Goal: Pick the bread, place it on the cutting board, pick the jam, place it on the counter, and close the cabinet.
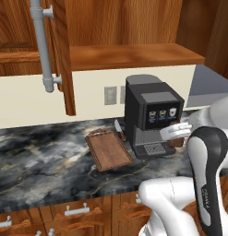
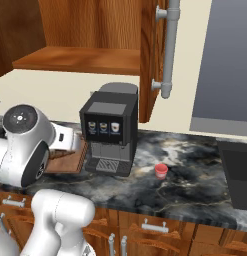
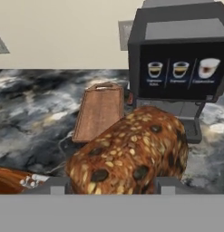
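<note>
1. The hand (image 3: 111, 186) is grasping the bread (image 3: 131, 152), a seeded brown loaf, between its fingertips.
2. The bread is hanging above the worktop (image 1: 37, 156), right of the cutting board (image 1: 108, 150) and near the coffee machine (image 1: 150, 115).
3. The cutting board is lying flat on the worktop, just left of the machine.
4. The jam (image 2: 161, 171) is standing on the worktop, right of the machine.
5. The cabinet (image 1: 60, 50) door is standing open.

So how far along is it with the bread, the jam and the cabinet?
Only the jam looks finished so far. In hand: the bread sits between the fingers of the tool, off the counter and not yet over the cutting board, which lies bare beside the coffee machine. Left: set the bread on the board and close the cabinet, whose door stands open.
</note>
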You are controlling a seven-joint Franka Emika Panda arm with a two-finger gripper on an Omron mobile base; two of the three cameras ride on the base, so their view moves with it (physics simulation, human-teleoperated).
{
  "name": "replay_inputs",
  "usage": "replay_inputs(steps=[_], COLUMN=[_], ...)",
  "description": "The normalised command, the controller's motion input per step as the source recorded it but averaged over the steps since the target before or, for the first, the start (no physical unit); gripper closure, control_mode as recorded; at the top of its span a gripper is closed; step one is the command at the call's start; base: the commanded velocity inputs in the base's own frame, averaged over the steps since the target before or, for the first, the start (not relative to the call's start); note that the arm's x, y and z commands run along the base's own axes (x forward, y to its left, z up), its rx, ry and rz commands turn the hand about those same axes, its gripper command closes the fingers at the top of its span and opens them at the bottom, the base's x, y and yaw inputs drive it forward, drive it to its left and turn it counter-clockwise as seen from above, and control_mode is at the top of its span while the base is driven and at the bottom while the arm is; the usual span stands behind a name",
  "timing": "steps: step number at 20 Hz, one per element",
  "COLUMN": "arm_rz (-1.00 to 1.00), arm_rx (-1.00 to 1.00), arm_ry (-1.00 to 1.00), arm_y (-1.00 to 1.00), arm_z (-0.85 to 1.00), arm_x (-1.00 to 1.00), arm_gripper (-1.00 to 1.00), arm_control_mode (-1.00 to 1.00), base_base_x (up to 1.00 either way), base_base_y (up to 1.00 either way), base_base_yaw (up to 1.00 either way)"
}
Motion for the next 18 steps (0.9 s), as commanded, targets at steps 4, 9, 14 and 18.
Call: replay_inputs(steps=[4,9,14,18], arm_rz=[0.00,0.00,0.00,0.00], arm_rx=[0.00,0.00,0.00,0.00], arm_ry=[0.00,0.00,0.00,0.00], arm_y=[0.44,0.45,0.46,0.37], arm_z=[-0.44,-0.45,-0.49,-0.43], arm_x=[0.35,0.36,0.35,0.34], arm_gripper=[1.00,1.00,1.00,1.00], arm_control_mode=[-1.00,-1.00,-1.00,-1.00], base_base_x=[0.00,0.00,0.00,0.00], base_base_y=[0.00,0.00,0.00,0.00], base_base_yaw=[0.00,0.00,0.00,0.00])
